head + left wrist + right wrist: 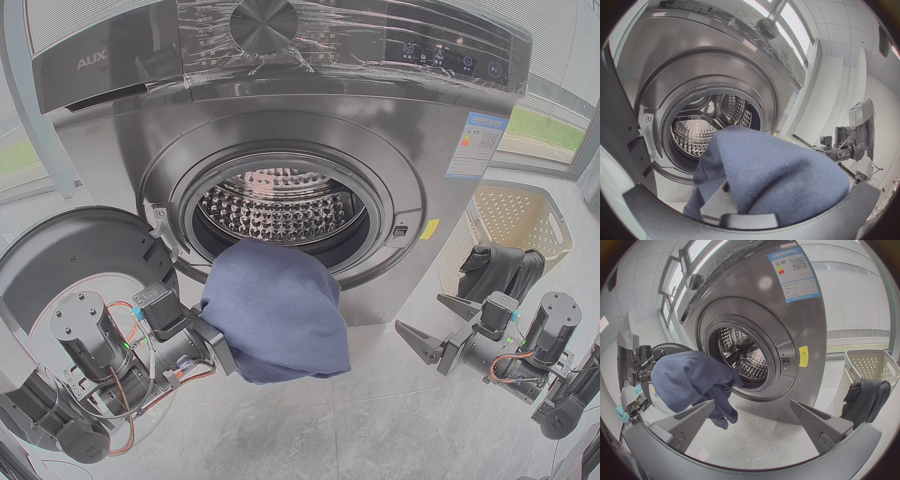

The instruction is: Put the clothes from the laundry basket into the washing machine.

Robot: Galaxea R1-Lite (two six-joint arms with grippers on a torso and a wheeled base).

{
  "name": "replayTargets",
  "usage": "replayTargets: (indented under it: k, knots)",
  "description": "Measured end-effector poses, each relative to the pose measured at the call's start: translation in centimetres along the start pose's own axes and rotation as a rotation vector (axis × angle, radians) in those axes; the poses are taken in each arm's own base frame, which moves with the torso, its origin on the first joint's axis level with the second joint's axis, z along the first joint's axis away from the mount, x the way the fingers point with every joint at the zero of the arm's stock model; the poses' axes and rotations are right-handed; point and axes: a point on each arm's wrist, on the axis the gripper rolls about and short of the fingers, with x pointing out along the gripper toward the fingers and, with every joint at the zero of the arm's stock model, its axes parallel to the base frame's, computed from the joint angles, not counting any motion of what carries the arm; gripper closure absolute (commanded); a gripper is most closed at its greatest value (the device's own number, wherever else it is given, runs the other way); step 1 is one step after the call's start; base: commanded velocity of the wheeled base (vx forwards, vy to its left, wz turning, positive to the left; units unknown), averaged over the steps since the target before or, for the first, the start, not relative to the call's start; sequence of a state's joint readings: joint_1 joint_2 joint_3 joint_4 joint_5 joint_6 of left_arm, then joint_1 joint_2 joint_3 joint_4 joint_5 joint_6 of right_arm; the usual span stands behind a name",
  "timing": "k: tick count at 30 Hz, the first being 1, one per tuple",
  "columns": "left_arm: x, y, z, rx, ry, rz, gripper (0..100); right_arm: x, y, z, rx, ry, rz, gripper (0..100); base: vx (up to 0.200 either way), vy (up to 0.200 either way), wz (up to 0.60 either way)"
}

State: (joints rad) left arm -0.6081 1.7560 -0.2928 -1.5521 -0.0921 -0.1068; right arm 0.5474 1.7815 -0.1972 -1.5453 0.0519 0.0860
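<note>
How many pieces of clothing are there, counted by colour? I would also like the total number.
Blue: 1, the blue garment hanging at the washing machine opening.
Black: 1, the black garment draped over the laundry basket rim.
Total: 2

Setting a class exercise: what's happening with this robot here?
The left gripper holds a navy blue garment at the mouth of the open washing machine, most of it hanging outside. The right gripper is open and empty near the laundry basket, where a black garment drapes over the rim.
</note>
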Motion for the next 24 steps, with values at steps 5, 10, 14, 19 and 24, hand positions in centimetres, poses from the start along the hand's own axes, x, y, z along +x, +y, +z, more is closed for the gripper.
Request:
replayTargets:
  k: [5,10,14,19,24]
  knots:
    - [-0.04,-0.09,-0.11,-0.001,0.005,-0.003,100,0.14,0.09,-0.21,0.000,0.009,0.003,0,0.000,0.000,0.00]
    - [-0.12,-0.08,-0.21,-0.001,0.011,-0.003,100,0.14,0.21,-0.35,0.000,0.015,0.007,0,0.000,0.000,0.00]
    - [-0.16,-0.11,-0.29,0.000,0.015,-0.004,100,0.15,0.29,-0.39,0.000,0.017,0.009,0,0.000,0.000,0.00]
    - [-0.16,-0.12,-0.32,0.010,0.016,-0.005,100,0.12,0.31,-0.46,0.000,0.020,-0.001,0,0.000,0.000,0.00]
    - [-0.10,-0.24,-0.57,0.010,0.026,-0.010,100,0.07,0.36,-0.52,0.000,0.023,0.001,0,0.000,0.000,0.00]
